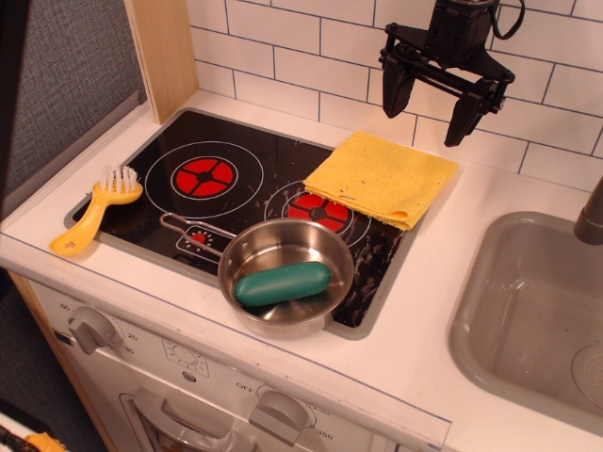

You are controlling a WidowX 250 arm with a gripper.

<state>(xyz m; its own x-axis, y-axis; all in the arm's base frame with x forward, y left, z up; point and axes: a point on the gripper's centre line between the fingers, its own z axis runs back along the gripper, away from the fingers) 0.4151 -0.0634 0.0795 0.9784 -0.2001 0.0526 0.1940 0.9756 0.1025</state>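
My gripper (429,111) hangs high at the back, in front of the white tiled wall, with its two black fingers spread wide and nothing between them. Just below and in front of it lies a folded yellow cloth (382,177) on the back right corner of the black toy stovetop (236,184). Nearer the front stands a steel pan (285,276) with a green oblong object (283,283) lying inside it; the pan's handle points left. A yellow brush (97,208) with white bristles rests on the stove's left edge.
A grey sink (528,320) is sunk into the white counter at the right, with a dark faucet (591,215) at its far edge. A wooden panel (165,52) stands at the back left. Stove knobs (90,330) line the front face.
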